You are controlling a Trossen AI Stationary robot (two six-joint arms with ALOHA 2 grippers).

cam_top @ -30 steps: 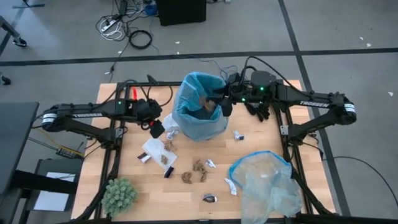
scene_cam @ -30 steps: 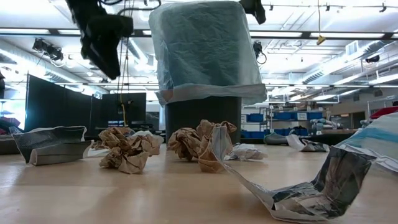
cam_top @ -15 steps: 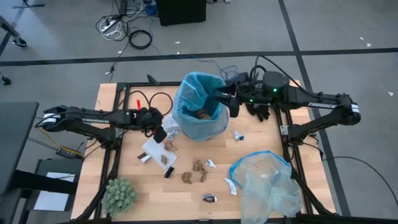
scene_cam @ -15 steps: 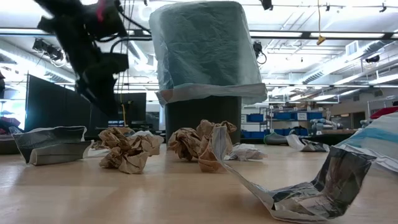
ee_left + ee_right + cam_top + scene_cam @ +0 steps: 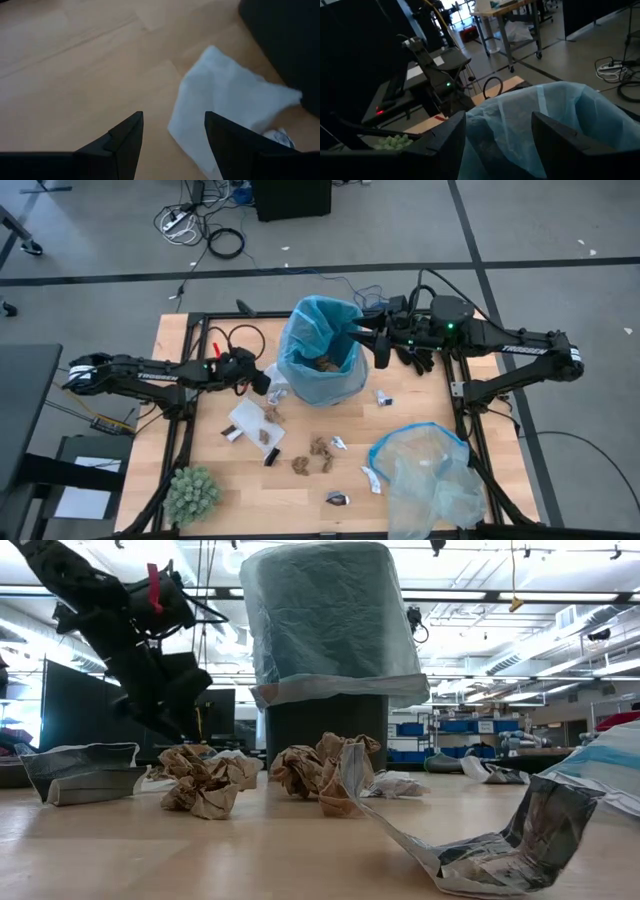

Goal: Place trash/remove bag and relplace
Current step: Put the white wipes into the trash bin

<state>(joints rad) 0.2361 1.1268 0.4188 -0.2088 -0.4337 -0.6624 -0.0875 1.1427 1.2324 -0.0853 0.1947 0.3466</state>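
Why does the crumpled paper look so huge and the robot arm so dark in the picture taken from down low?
In the low view the camera sits at tabletop height, so the nearest wrapper and the brown paper wads loom large. The left gripper stands against bright ceiling lights, so it shows as a dark shape. In the high view the same wads look tiny.

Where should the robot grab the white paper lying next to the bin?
Probably the free corner of the white paper that points away from the bin. The paper lies crumpled on the table, so more than an edge can be pinched. The open left gripper could come straight down there, its fingers either side of that corner.
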